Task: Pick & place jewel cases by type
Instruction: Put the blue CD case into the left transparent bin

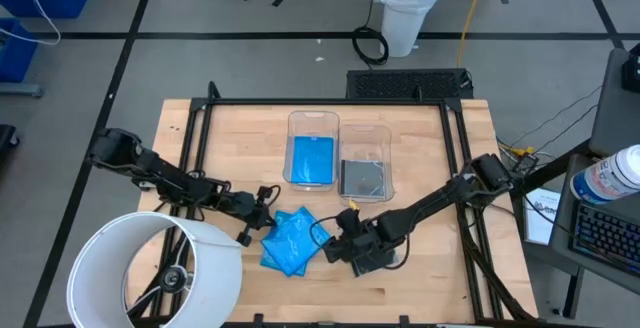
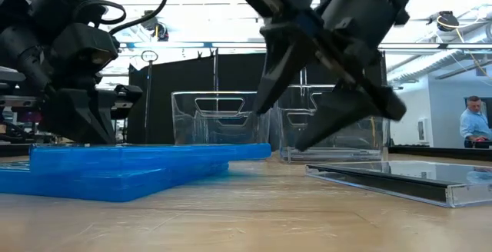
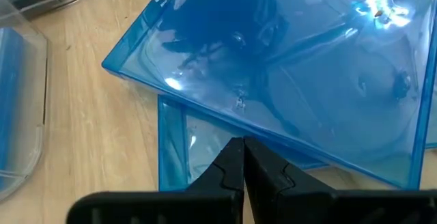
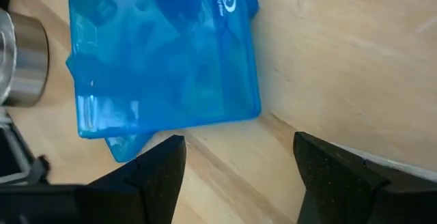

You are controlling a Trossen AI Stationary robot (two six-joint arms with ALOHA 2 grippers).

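Note:
Two translucent blue jewel cases [image 1: 290, 240] lie on the table's near middle, the upper one [image 3: 273, 67] askew on the lower one [image 3: 176, 149]. My left gripper [image 3: 242, 149] is shut, its tips at the stack's left edge. My right gripper [image 4: 239, 162] hangs open just right of the stack [image 4: 164, 60], above the wood, with nothing between its fingers. A smoky dark jewel case [image 2: 400, 181] lies flat on the table below that arm. A blue case [image 1: 312, 158] and a dark case [image 1: 363, 178] lie inside the two clear bins. My left gripper's shut fingertips [image 3: 232, 159] slant down from the table's left onto the exposed strip of the lower blue case, just short of the upper case's edge [image 3: 225, 118]. Whether they touch the plastic, I cannot tell.
The two clear bins [image 1: 338, 123] stand side by side at the table's middle, far of the stack. A large white round shade [image 1: 150, 268] covers the near left corner in the high view. A black frame [image 1: 200, 118] runs along the table's edges. A person [image 2: 473, 121] stands in the room beyond.

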